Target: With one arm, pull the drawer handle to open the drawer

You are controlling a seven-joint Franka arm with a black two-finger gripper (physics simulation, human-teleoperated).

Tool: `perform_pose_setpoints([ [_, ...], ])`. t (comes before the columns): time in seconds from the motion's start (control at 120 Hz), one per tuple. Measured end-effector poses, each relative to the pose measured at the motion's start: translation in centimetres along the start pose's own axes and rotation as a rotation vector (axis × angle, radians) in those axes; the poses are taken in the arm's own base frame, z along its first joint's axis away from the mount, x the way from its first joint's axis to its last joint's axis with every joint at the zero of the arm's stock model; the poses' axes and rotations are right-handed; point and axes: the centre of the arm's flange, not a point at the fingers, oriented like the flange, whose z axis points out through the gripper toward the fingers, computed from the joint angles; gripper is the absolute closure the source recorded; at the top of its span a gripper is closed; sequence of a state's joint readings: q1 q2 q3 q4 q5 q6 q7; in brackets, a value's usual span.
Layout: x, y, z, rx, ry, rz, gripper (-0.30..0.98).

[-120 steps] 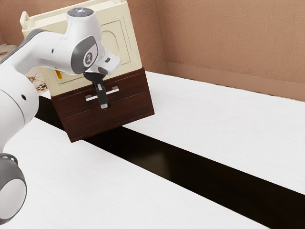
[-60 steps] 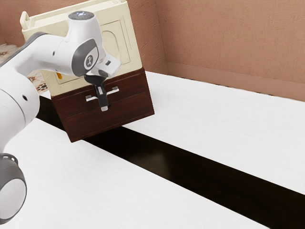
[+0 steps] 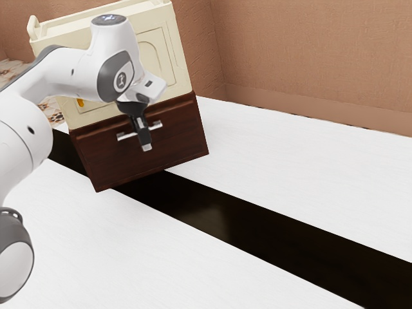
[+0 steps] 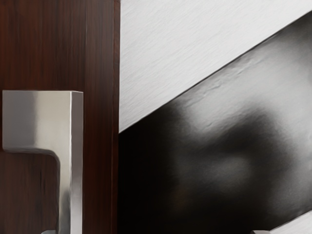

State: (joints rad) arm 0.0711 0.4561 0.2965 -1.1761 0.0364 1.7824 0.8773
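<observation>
Your open gripper stands at the drawer handle

The silver handle [image 3: 156,125] runs across the dark brown drawer [image 3: 183,138], and you find it toward the exterior view's upper left. The drawer looks slightly open. Your gripper [image 3: 146,145] points down in front of the handle's middle, covering part of the bar. Its fingers [image 4: 260,232] are spread: the wrist view gives you one tip on the drawer side of the bar and the other well out from it. You cannot tell whether either one touches the metal.

Above the drawer, you have a cream cabinet [image 3: 170,61] with raised panels, and a small orange piece [image 3: 80,102] on its face. Your white arm [image 3: 26,129] comes in from the exterior view's left. Around the drawer lies a white surface [image 3: 302,161], crossed by a glossy black strip [image 3: 257,232]; beyond it you see a brownish wall [image 3: 309,51].
</observation>
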Motion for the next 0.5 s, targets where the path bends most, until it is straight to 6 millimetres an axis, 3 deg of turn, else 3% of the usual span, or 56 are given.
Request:
perform_pose_setpoints([
  [0.5,-0.1,3.1,-1.3,-0.050,0.026,-0.012,0.23],
])
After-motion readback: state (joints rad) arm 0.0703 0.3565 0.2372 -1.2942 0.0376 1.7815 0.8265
